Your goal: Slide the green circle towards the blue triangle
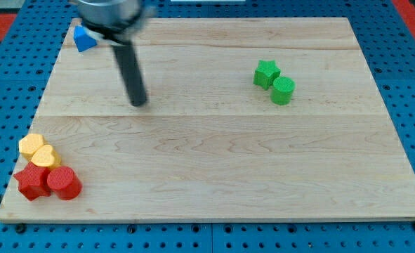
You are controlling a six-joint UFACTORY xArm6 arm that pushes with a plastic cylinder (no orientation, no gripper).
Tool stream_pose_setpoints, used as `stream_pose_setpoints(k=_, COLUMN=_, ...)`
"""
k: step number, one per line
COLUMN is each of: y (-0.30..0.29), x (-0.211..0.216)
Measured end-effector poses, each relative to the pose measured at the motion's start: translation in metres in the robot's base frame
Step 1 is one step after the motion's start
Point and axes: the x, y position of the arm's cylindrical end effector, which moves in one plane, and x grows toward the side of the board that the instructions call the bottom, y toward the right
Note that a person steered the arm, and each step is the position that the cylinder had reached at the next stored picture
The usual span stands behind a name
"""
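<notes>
The green circle (283, 91) lies on the wooden board at the view's upper right, touching a green star (266, 73) just up and left of it. The blue triangle (84, 39) sits at the board's top left corner, partly hidden by the arm. My tip (138, 102) moves just above the board in the upper left part, below and right of the blue triangle and far to the left of the green circle. It touches no block.
A cluster sits at the bottom left corner: a yellow hexagon (31, 145), a yellow heart (45, 157), a red star (31, 181) and a red circle (64, 183). The board (214, 169) lies on a blue pegboard.
</notes>
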Motion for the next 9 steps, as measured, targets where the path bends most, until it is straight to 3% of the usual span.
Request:
stream_pose_setpoints(k=1, y=0.09, x=0.038)
stream_pose_setpoints(k=3, y=0.255, x=0.039)
stream_pose_setpoints(k=4, y=0.261, x=0.008)
stream_pose_setpoints(k=7, y=0.111, x=-0.104)
stream_pose_setpoints(k=9, y=0.055, x=-0.12)
